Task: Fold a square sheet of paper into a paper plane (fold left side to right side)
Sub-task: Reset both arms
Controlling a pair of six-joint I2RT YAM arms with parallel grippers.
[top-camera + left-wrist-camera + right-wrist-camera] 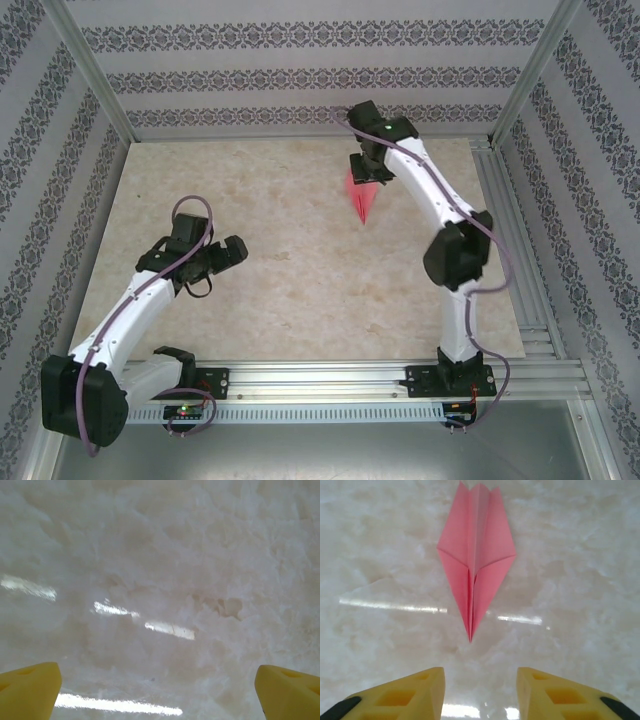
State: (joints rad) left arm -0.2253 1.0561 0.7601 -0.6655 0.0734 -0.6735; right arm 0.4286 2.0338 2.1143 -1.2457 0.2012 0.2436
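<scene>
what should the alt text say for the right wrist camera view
A pink folded paper plane, a narrow dart with a centre crease, lies flat on the pale marbled table, its nose pointing toward the camera. Below it the yellow-fingered right gripper stands open, holding nothing, just short of the nose.

Bench (580, 570): pale marble-patterned top, smooth and glossy, mirrors light streaks. Paper plane (477, 555): thin pink paper, matt, sharply creased. Right gripper (480, 672) jaws: yellow plastic, matt; frame rail (330, 372): bare metal.
</scene>
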